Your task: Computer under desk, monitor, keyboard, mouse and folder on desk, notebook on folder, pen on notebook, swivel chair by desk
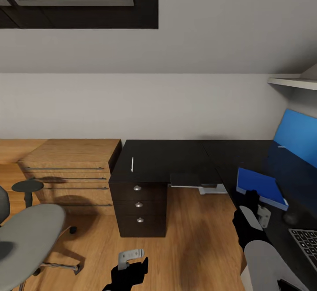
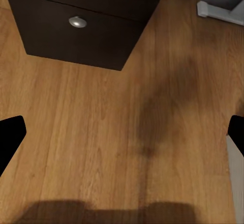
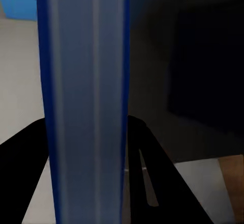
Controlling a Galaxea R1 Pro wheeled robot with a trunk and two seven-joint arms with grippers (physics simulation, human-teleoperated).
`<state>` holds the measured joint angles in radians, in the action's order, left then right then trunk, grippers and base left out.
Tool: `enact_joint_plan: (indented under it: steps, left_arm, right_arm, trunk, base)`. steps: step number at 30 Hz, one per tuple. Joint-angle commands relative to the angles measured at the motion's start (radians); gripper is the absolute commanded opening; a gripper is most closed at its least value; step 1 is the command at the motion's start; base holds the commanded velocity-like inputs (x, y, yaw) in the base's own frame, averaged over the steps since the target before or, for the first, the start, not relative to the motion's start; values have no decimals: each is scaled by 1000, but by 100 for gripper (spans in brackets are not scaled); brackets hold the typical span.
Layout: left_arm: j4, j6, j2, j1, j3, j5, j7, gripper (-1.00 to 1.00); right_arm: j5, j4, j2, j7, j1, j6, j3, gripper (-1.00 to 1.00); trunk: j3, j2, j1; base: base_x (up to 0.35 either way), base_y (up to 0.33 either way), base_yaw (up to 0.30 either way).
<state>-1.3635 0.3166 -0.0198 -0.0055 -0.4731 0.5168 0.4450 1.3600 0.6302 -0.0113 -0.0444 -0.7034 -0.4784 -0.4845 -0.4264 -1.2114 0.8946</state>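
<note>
My right claw (image 1: 252,200) pinches a flat blue folder (image 1: 260,186) over the big shiny black desk (image 1: 176,159).

The folder's edge (image 3: 84,102) runs between my black fingers (image 3: 20,183). My left claw (image 1: 131,262) hangs spread wide over the wooden floor (image 2: 101,132). A thin white pen (image 1: 132,164) lies on the desk above the black drawers (image 1: 138,207). The grey padded swivel chair (image 1: 26,233) stands well apart.
</note>
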Motion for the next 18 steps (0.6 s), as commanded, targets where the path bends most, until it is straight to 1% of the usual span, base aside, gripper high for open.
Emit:
enact_joint_plan:
  steps: [1,6,11,15,18]
  left_arm:
    - [-2,2,0,-1,-3,8,8,100]
    - [-2,2,0,-1,-5,8,8,100]
    - [-2,2,0,-1,-5,8,8,100]
    - [-2,2,0,-1,-6,8,8,100]
    - [-1,2,0,-1,-6,8,8,100]
  right_arm:
    - [23,1,-1,-14,-1,-2,-1,-100]
    - [45,2,0,-79,-1,-1,0,-100]
    - [50,0,-3,-91,-1,0,1,-100]
    - [51,-3,-18,-96,-1,4,1,-100]
    - [50,-3,-19,-97,-1,5,1,-100]
  trunk:
    - [-1,-1,0]
    - [-1,-1,0]
    - [-1,-1,0]
    - [-1,-1,0]
    - [-1,-1,0]
  base:
    - [0,0,0]
    - [0,0,0]
    - [0,0,0]
    - [0,0,0]
    - [69,0,0]
